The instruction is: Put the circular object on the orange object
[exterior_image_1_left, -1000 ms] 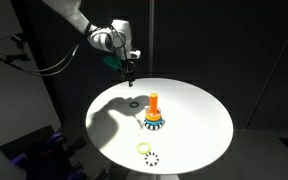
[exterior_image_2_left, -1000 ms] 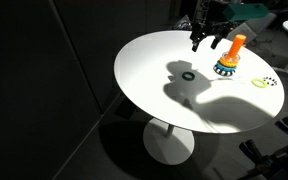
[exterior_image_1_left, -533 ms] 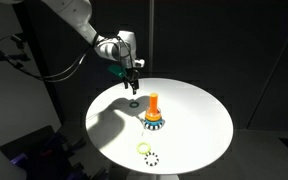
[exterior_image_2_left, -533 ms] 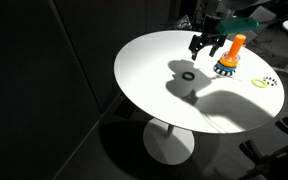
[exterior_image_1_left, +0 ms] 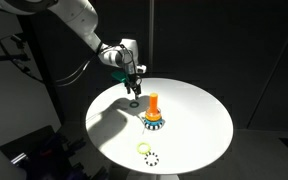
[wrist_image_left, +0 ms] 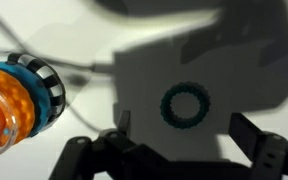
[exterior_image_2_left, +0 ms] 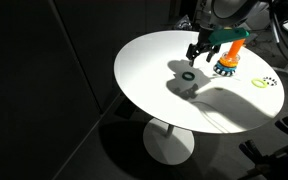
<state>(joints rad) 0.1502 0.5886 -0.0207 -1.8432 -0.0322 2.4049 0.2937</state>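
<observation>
The small dark green ring (wrist_image_left: 187,105) lies flat on the white round table, in shadow. It also shows in an exterior view (exterior_image_2_left: 188,76). My gripper (wrist_image_left: 184,130) hangs just above it, open and empty, with the jaws standing wide on either side of the ring. The gripper shows in both exterior views (exterior_image_1_left: 134,90) (exterior_image_2_left: 197,55). The orange peg (exterior_image_1_left: 153,103) (exterior_image_2_left: 234,46) stands upright with blue, white and yellow rings round its foot, a short way from the green ring. In the wrist view it is at the left edge (wrist_image_left: 2,112).
A pale yellow-green ring (exterior_image_1_left: 144,148) (exterior_image_2_left: 257,85) and a black-and-white dashed ring (exterior_image_1_left: 151,157) (exterior_image_2_left: 270,81) lie near the table's rim (exterior_image_1_left: 216,135), beyond the peg. The surroundings are dark. The arm's shadow falls across the table.
My gripper has come down and moved towards the green ring, staying open. The rings and the peg have not moved.
</observation>
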